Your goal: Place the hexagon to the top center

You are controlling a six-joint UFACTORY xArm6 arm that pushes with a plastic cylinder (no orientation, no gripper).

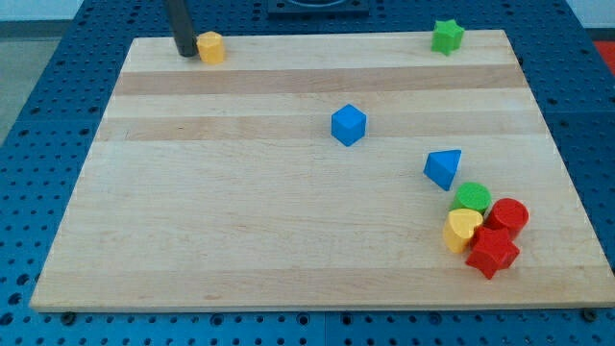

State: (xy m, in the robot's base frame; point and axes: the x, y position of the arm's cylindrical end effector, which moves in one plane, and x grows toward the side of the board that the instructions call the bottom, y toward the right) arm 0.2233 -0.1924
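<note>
At the view's top-left corner of the wooden board (240,231), the rod's tip (184,54) sits touching or just beside the left face of the yellow hexagon block (210,47); contact gap can't be resolved. The arm has no pincer, only the straight dark rod, so nothing is gripped or held. The hexagon lies right at the board's top edge, well to the left of top center. Green star block (447,37) is at the top edge toward the view's right, well apart from the hexagon. Blue cube (349,125) stands alone near the board's middle, slightly right of center. Blue triangular block (443,168) is down-right of the cube, apart from it. Just below that, a tight cluster near the lower right: green round block (472,198) on top, red cylinder (507,216) to its right, yellow heart-shaped block (462,230) to the lower left, red star block (492,253) at the bottom. These four appear to touch one another. The blue triangular block is just beside the green round block; whether they touch is unclear. The board rests on a blue perforated table (38,115).
</note>
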